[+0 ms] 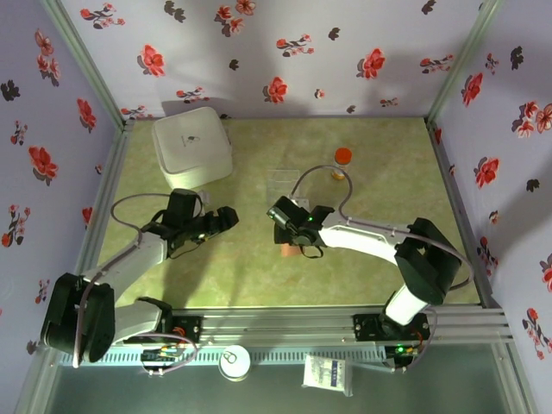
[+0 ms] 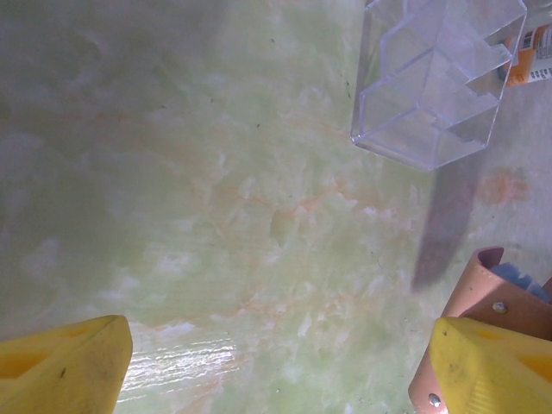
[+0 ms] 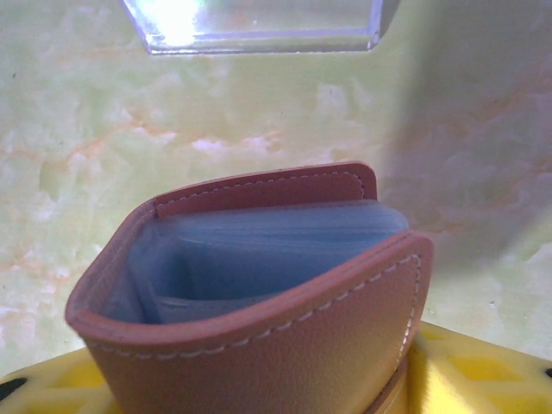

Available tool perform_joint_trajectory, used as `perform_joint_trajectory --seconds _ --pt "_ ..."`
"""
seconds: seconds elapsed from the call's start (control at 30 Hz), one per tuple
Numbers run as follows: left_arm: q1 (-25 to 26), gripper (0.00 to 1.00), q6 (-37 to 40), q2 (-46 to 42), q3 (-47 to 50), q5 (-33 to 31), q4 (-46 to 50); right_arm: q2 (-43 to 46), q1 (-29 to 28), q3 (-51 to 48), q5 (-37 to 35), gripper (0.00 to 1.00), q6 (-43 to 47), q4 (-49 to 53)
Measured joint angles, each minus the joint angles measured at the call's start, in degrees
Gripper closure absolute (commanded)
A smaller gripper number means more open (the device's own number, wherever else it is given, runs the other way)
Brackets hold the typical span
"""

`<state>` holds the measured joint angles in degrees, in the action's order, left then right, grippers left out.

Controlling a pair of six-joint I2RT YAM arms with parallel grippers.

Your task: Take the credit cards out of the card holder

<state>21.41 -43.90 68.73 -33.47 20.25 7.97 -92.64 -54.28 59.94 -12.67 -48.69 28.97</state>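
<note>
On marbled green tabletop [image 3: 86,155]: curved, stitched tan leather card holder [image 3: 285,345].

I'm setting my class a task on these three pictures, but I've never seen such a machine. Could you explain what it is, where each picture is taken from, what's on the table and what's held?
These are two robot arms bolted at the table's near edge. The overhead picture looks down from above and behind them; the other two come from a camera on each wrist, so the yellow fingers there are the arm's own. On the green table lie a white square container, a clear plastic box, an orange-capped bottle and a tan card holder. The left end effector is open and holds nothing. The right end effector has the card holder between its fingers; how firmly, I cannot tell.
</note>
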Motion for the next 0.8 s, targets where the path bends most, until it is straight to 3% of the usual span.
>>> perform_joint_trajectory --seconds 0.27,0.53,0.8 --pt "0.0 0.12 -0.6 1.0 0.0 1.4 -0.4 -6.9 0.4 8.8 2.0 0.35 -1.9 2.4" --pt "0.0 0.13 -0.6 2.1 0.0 2.5 0.8 -14.0 0.5 11.3 4.4 0.29 -4.1 3.7" --pt "0.5 0.15 -0.6 3.4 0.0 2.9 0.8 -16.3 0.6 12.2 5.2 0.14 -4.5 5.5"
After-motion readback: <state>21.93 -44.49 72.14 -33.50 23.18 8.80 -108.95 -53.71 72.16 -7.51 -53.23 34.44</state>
